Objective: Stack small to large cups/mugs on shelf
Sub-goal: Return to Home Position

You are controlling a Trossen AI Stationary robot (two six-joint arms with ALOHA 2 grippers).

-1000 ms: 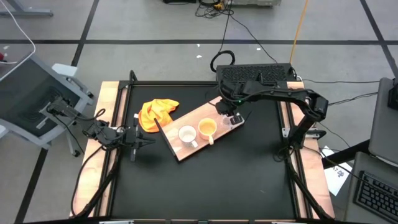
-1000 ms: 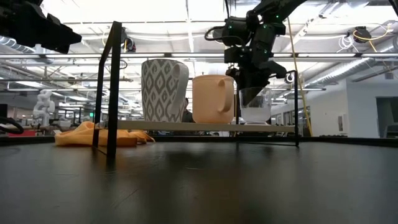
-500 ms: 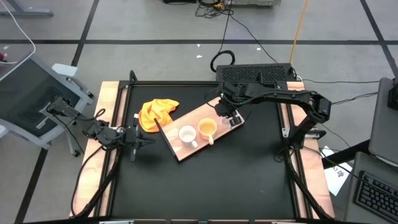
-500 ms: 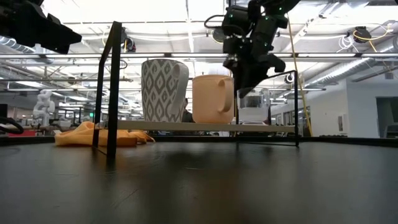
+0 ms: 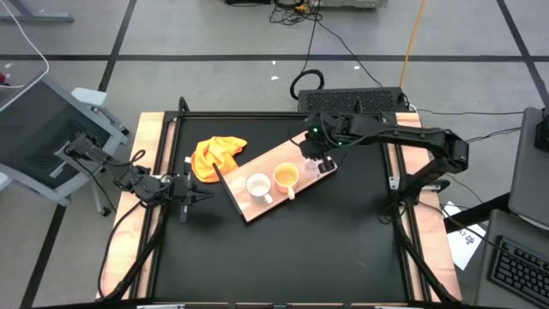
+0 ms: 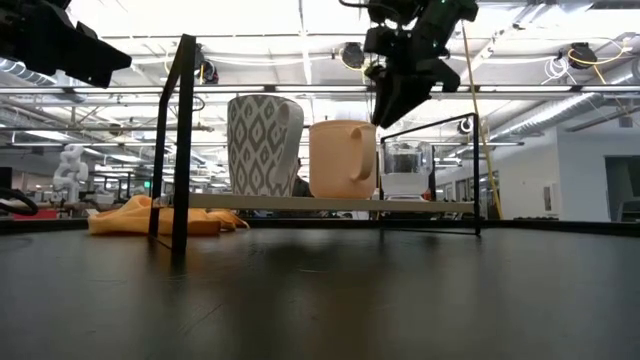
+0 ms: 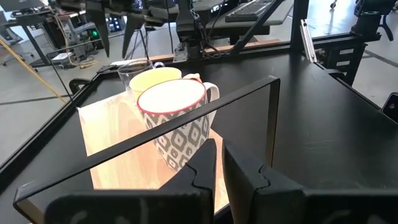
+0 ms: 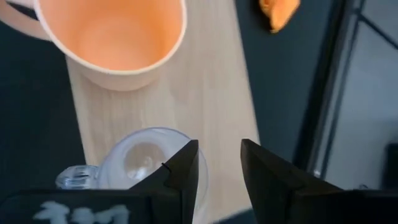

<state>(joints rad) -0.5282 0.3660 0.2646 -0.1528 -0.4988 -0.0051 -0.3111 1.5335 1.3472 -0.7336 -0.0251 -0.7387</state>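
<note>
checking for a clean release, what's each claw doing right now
Left claw: shut, holding nothing.
Right claw: open, empty, above the glass cup.

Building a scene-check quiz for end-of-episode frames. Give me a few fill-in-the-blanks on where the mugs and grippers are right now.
1. The orange mug stands ___ the white mug and the glass cup.
2. The wooden shelf carries ___ vessels.
3. The right gripper hangs above the glass cup with its fingers ___ and nothing in them.
4. The left gripper waits, shut, by the table's ___ edge.

Missing words: between; three; open; left.
</note>
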